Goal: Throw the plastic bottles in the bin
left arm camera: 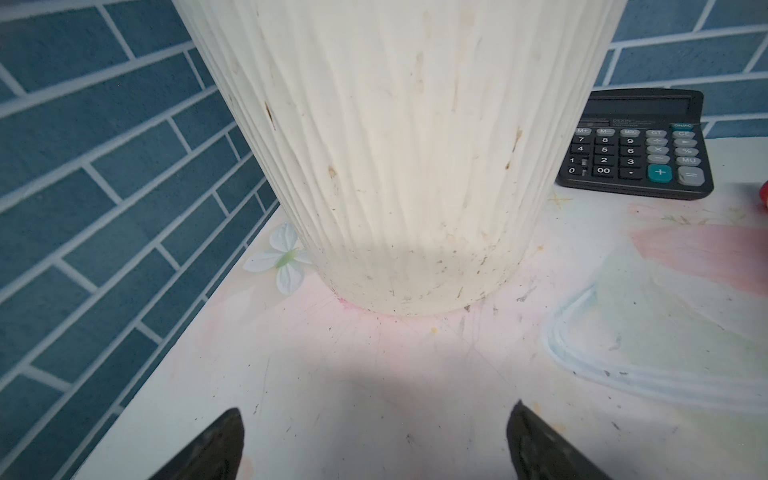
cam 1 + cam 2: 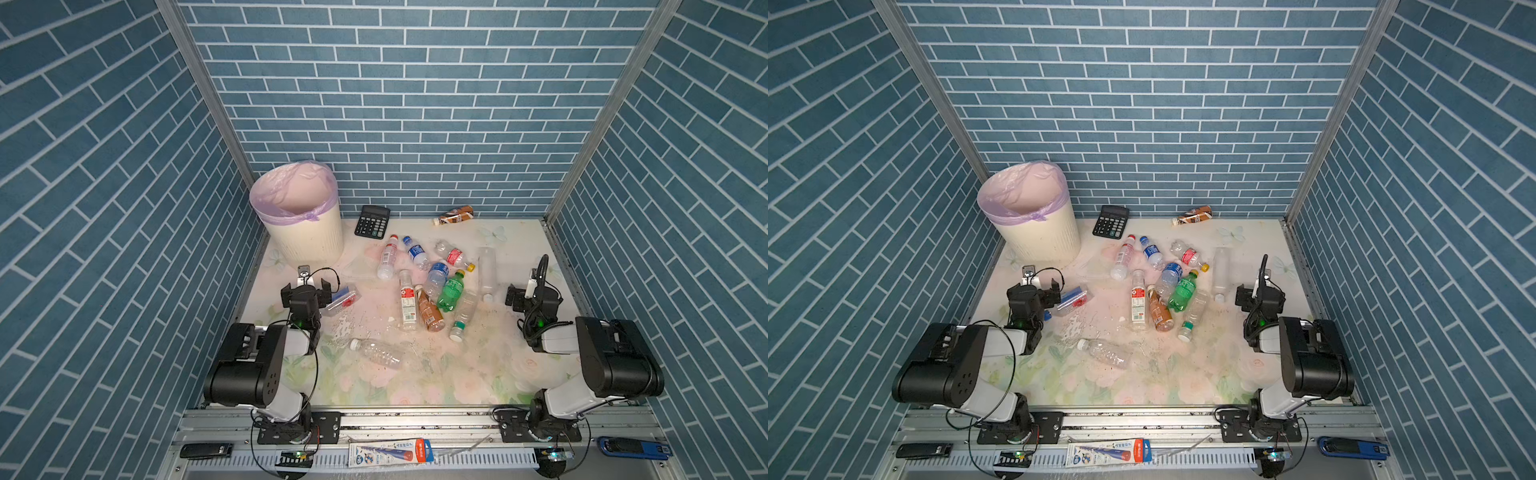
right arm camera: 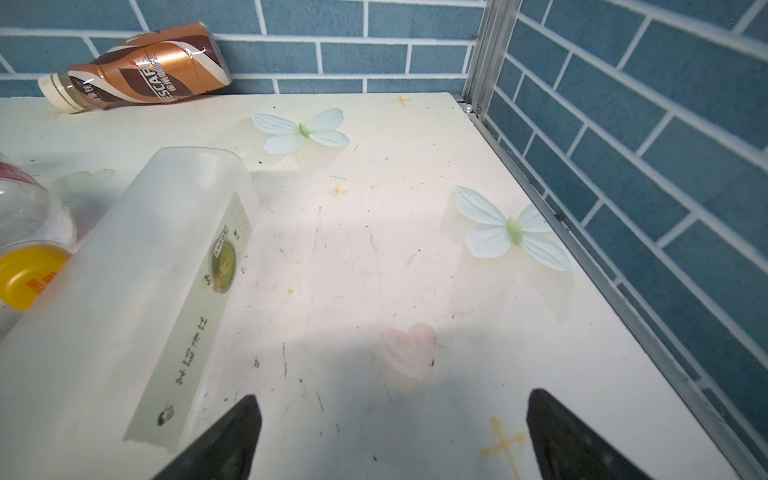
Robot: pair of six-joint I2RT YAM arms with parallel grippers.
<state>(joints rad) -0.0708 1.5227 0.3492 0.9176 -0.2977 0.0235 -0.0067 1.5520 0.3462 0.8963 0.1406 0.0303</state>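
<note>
Only bin (image 1: 395, 166) wall, rim cropped.

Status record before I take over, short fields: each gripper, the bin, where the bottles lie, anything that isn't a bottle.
left gripper: open, empty, facing the bin wall
right gripper: open, empty, beside the frosted white bottle
bin state: upright, far left corner, lilac liner, no bottle visible inside
main cluster: mid-table, around the green bottle
outliers: brown bottle at back wall; clear bottle nearer the front; crushed bottle by left gripper
non-bottle: black calculator beside bin
</note>
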